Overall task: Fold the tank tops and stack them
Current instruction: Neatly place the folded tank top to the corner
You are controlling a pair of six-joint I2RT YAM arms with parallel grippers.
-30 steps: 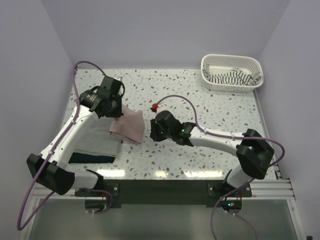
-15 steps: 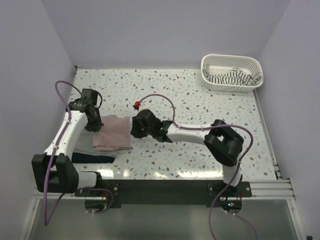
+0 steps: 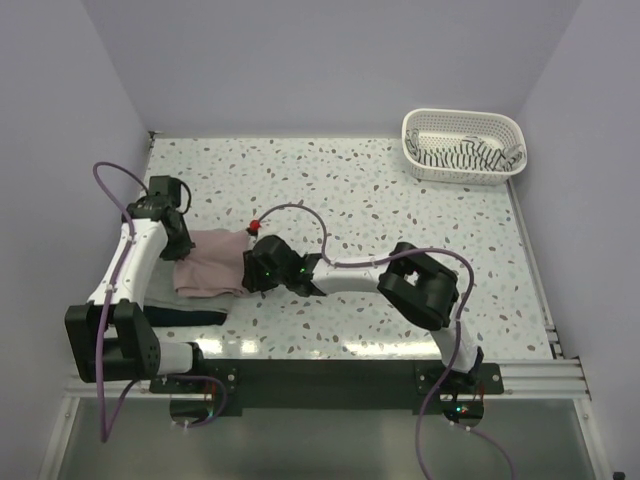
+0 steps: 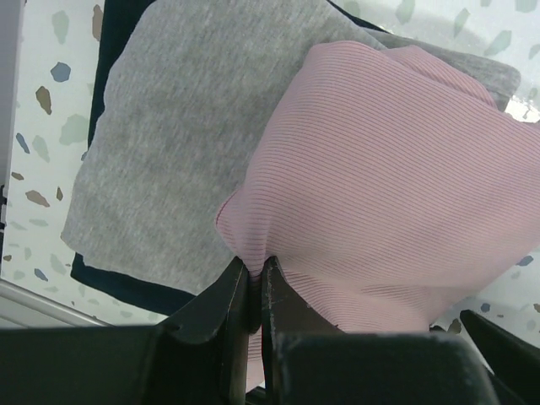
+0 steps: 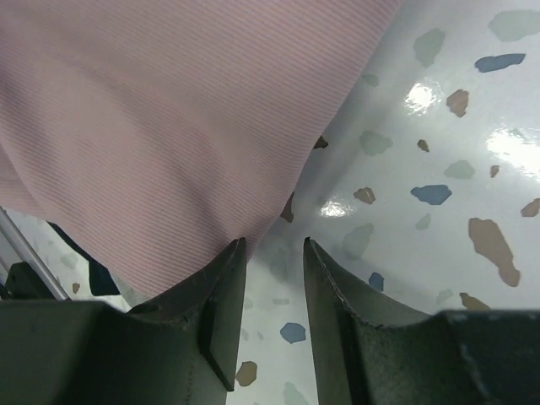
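Overhead, lilac walls (image 3: 330,60) box in a speckled worktop (image 3: 400,200). A white basket (image 3: 463,122) at its far right holds the striped tank top (image 3: 460,155). Near left, the pink tank top (image 3: 215,265) lies on the grey tank top (image 4: 169,126) and navy tank top (image 3: 190,317). The left gripper (image 4: 253,287) has its jaws pinched on the pink edge, and the right gripper (image 5: 272,245) stands with jaws apart beside it.

The pink tank top (image 4: 380,169) is dusty rose with fine ribbed lines (thin stripes of one shade). The grey tank top (image 4: 169,135) is plain light grey, and the navy tank top (image 4: 135,287) is nearly black. The striped tank top (image 3: 460,155) is black and white. The lattice basket (image 3: 460,113) is white. The table (image 3: 400,200) is white terrazzo flecked with blue, brown and grey-green.
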